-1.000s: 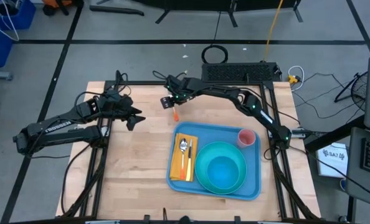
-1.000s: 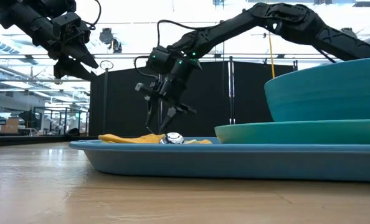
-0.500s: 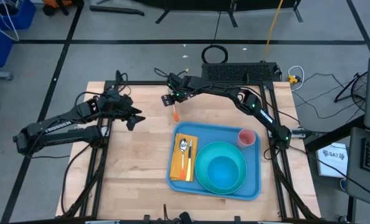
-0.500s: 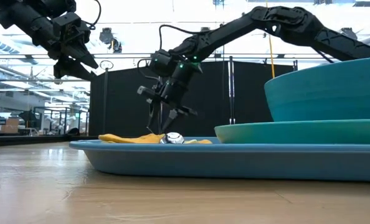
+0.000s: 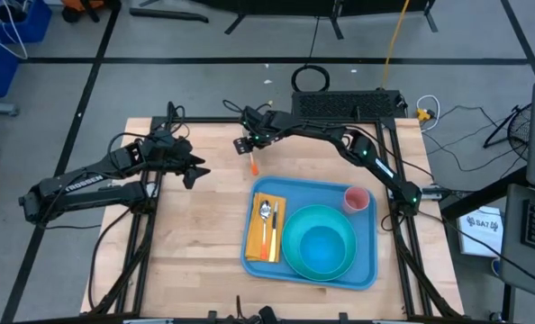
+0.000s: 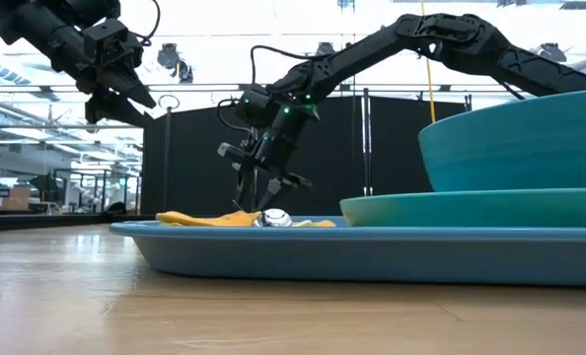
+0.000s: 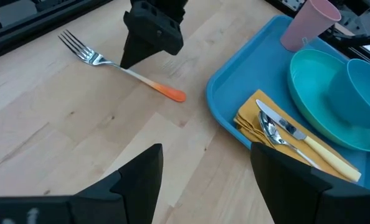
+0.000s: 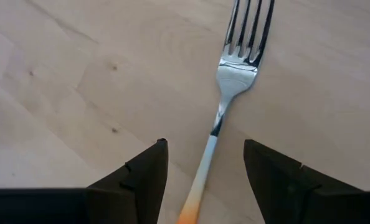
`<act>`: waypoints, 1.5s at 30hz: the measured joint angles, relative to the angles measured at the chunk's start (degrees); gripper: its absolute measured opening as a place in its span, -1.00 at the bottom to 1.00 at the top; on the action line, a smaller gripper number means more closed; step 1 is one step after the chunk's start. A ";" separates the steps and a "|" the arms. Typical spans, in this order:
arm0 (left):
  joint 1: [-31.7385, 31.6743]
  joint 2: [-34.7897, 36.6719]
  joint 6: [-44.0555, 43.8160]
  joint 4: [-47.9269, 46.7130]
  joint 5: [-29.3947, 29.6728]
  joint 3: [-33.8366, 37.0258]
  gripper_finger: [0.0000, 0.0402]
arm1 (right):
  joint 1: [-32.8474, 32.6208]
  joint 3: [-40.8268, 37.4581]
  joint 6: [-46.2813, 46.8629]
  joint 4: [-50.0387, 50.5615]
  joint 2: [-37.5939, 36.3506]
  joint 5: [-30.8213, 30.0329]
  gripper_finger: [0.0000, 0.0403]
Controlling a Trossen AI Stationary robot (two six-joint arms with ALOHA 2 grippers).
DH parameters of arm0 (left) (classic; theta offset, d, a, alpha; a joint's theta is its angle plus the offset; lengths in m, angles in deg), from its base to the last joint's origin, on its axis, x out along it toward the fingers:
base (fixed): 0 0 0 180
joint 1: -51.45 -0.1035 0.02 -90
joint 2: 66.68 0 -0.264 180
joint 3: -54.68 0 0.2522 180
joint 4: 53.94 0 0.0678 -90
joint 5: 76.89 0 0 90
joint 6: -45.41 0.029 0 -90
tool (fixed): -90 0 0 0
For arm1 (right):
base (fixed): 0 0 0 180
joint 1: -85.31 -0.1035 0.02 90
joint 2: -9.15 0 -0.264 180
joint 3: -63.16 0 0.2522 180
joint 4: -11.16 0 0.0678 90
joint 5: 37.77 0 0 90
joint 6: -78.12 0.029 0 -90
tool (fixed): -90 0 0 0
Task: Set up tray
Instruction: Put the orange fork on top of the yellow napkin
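Right gripper (image 5: 249, 151) is down over the far part of the desk (image 5: 195, 234), fingers spread wide and nothing gripped. Its wrist view shows the fork (image 8: 225, 99) lying flat on the wood, running straight between the two dark fingers (image 8: 135, 177), metal tines away from the camera, orange handle toward it. From the left wrist view that same fork (image 7: 126, 68) lies on bare wood with the right gripper (image 7: 149, 43) standing over its middle, and the orange handle tip points toward the tray (image 7: 225, 118).

The left gripper (image 5: 194, 171) hangs above the desk's left side, well apart from the fork, fingers parted and empty.

The tray (image 5: 371, 247) sits on the right half of the desk, near the fork but not touching it. On it: a yellow napkin (image 5: 254, 238) at its left end with a spoon (image 5: 264, 216) and a yellow-handled knife (image 5: 274, 234) laid on top, a teal plate (image 5: 290, 247) carrying a teal bowl (image 5: 326, 247), and a pink cup (image 5: 357, 199) in the far right corner.
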 joint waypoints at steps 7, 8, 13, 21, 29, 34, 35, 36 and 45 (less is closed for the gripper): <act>0.00 0.00 0.00 0.01 0.00 0.00 0.22 | 0.08 0.00 1.62 0.36 0.00 1.97 0.00; 0.00 0.00 -0.01 0.00 0.00 0.00 0.22 | 0.10 0.00 2.26 0.41 0.00 2.77 0.00; 0.00 0.00 -0.02 0.00 0.00 0.00 0.22 | 0.13 0.07 4.47 1.29 0.00 3.91 -0.02; 0.00 0.00 -0.02 -0.02 0.00 0.00 0.22 | 0.13 0.63 5.53 2.72 -0.02 5.32 -0.10; 0.00 0.00 -0.03 -0.01 0.02 0.00 0.22 | -0.32 0.63 6.77 2.92 -0.02 6.33 -0.10; 0.00 0.00 1.60 0.07 0.04 0.00 0.22 | -0.31 0.63 10.43 1.91 -0.03 7.71 -0.10; 0.00 0.00 1.81 0.17 0.04 0.00 0.22 | -0.31 0.63 11.48 1.50 -0.30 7.95 -0.10; 0.01 0.00 1.87 0.22 0.29 0.00 0.22 | -0.31 0.63 12.87 1.52 -0.61 7.90 -0.10; -0.04 -0.11 -4.98 0.78 2.76 0.00 0.22 | -4.81 0.63 11.89 -0.86 -9.12 0.68 -0.10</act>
